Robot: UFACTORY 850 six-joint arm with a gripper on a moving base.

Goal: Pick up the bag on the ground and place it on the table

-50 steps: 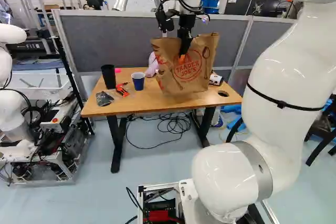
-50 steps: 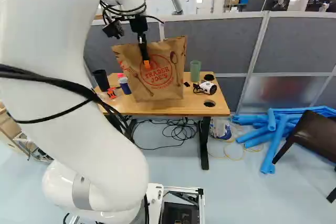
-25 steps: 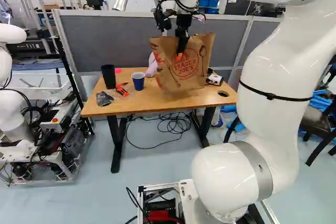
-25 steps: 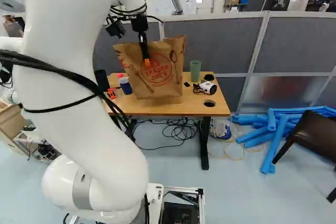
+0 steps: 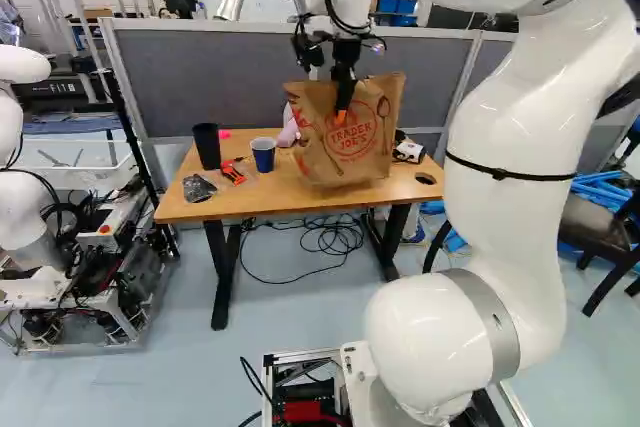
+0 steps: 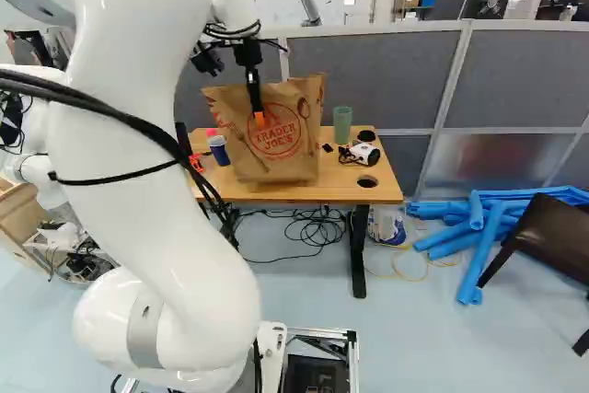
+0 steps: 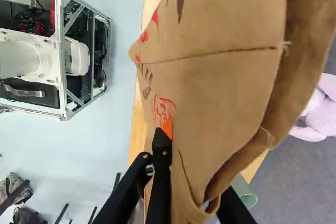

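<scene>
White: the arm rises from its joint at the foot of both base views and reaches forward to the pincer, which grasps the wall of the bag, one finger outside the paper and the other behind it. The orange pad of the outer finger shows against the printed face. At the left of the left base view, another robot stands near the table.

The brown paper bag is over the table top, its long axis close to vertical, its mouth up and its broad printed face towards the base. Whether its bottom touches the wood cannot be told. Red lettering in a round emblem marks this face, flanked by drawn cutlery.

The table is wood-topped with black legs; loose black cables lie on the floor below. In the left base view, left of the bag, are crumpled dark plastic, an orange-and-black tool, a black tumbler and a blue cup. Right of it, in the right base view, are a white-and-black object and a green tumbler.

Beyond stands a grey partition; blue foam tubes lie on the floor beside a dark chair.
</scene>
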